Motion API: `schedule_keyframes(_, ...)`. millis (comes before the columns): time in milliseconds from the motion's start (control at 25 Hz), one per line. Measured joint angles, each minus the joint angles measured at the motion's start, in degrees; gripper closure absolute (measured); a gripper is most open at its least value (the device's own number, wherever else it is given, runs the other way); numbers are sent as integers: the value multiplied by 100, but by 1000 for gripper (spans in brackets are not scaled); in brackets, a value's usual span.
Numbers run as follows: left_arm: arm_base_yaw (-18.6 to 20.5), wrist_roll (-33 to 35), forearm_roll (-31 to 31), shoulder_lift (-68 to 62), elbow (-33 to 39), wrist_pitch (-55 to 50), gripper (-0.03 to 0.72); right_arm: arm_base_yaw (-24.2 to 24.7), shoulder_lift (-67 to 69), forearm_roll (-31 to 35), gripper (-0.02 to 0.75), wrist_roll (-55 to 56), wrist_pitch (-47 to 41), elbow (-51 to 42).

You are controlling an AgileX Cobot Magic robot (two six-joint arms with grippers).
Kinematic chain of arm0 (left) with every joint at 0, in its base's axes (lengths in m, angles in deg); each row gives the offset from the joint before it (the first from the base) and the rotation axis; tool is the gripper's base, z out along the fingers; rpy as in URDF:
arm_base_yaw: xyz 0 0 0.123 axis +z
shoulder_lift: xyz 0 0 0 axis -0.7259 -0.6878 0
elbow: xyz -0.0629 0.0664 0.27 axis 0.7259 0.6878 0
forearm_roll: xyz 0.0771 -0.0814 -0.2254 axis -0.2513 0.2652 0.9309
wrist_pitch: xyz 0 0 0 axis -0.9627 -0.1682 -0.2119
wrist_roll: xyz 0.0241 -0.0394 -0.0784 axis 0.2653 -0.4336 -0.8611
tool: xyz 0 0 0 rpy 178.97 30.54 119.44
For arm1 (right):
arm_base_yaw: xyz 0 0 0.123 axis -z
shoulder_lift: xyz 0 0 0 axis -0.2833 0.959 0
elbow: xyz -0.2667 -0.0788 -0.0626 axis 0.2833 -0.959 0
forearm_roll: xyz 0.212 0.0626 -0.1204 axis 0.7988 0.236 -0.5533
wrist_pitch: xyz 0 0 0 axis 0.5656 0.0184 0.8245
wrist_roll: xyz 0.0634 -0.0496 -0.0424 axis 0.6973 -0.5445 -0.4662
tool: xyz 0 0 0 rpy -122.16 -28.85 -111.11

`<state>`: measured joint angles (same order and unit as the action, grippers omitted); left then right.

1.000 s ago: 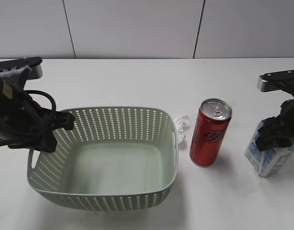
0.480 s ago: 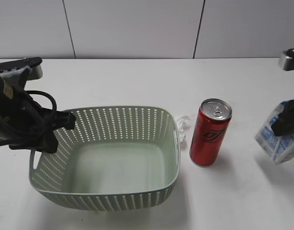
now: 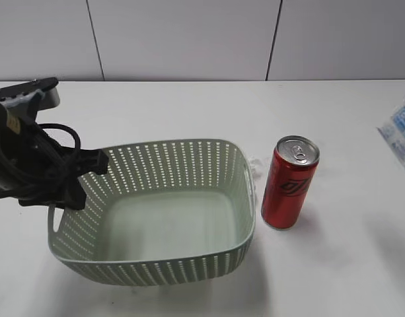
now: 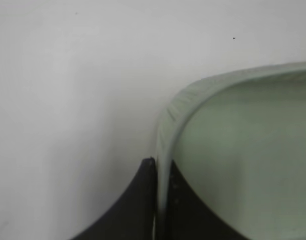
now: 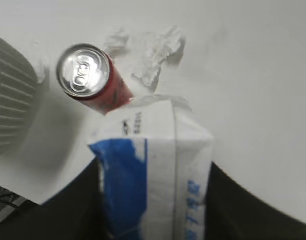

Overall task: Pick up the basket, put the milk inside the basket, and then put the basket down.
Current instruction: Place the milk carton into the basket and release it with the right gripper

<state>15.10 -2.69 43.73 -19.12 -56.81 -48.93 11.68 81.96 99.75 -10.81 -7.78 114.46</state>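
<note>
The pale green basket is held tilted above the table at left. My left gripper is shut on its left rim; the wrist view shows both fingers pinching the basket rim. The white-and-blue milk carton hangs in the air at the far right edge, partly cut off. My right gripper is shut on the milk carton, with a finger on each side. The right gripper itself is outside the exterior view.
A tall red soda can stands right of the basket and shows from above in the right wrist view. A crumpled white tissue lies on the white table behind the can. A grey wall stands at the back.
The right gripper has lifted the milk carton off the table, up and to the right. The left gripper has shifted the basket slightly right.
</note>
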Motion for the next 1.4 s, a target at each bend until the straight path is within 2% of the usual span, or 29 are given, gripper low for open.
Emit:
schedule_keyframes(120, 0, 0, -81, 0, 4, -8, 690, -180, 0, 78, 419, 5, -255, 507)
schedule_keyframes(240, 0, 0, -163, 0, 4, -83, 690, -663, 56, 106, 419, 161, -274, 856)
schedule_keyframes(560, 0, 0, -241, 0, 6, -127, 690, -2711, 1136, 70, 419, 842, -192, 1454)
schedule_keyframes(720, 0, 0, -287, 0, 6, -128, 690, -3641, 1859, -360, 419, 1193, -117, 2068)
schedule_keyframes(840, 0, 0, -306, 0, 6, -133, 690, -4133, 2546, -627, 419, 1291, -128, 2510)
schedule_keyframes(1000, 0, 0, -310, 0, 6, -141, 690, -4428, 3300, -835, 419, 1441, -112, 2761)
schedule_keyframes(1400, 0, 0, -317, 0, 6, -146, 690, -4453, 4519, -913, 419, 1648, 15, 2772)
